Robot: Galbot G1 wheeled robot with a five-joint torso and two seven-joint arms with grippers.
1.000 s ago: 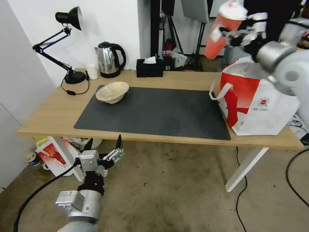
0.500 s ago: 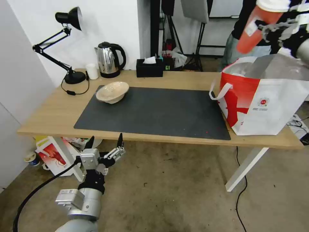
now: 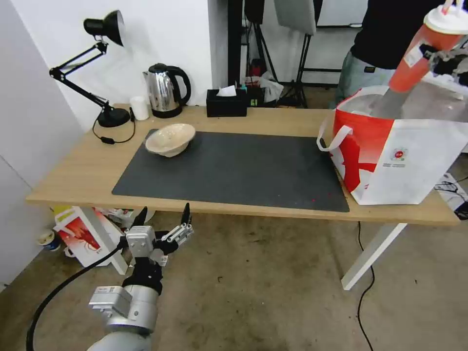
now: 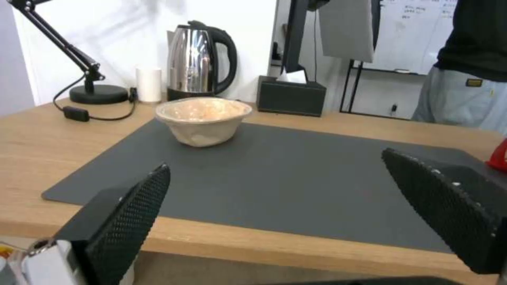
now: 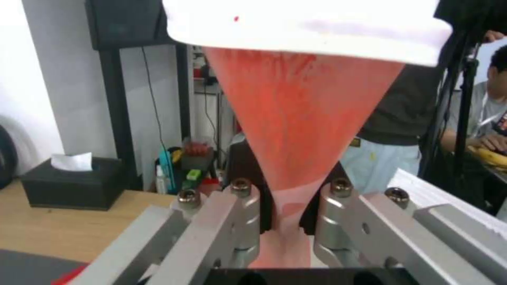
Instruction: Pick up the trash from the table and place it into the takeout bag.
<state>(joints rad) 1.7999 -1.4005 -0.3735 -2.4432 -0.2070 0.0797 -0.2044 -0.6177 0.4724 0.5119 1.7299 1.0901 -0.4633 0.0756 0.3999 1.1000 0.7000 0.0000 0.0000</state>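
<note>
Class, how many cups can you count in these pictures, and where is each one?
2. The red lidded drink cup is held above the takeout bag; a small white cup stands beside the kettle. The bag's inside is hidden.

Your widest free room is the mat (image 3: 234,168): bare from the beige bowl (image 3: 170,139) at its far left corner across to the bag (image 3: 395,156). The bag's mouth stands open upward, with the red cup (image 3: 424,53) held tilted above it in your right hand (image 3: 446,56). Along the surface's far edge the lamp (image 3: 95,68), white cup (image 3: 140,107), kettle (image 3: 165,91) and tissue box (image 3: 226,103) crowd together. Your left hand (image 3: 163,219) sits below the surface's (image 3: 73,175) near edge, fingers spread.
</note>
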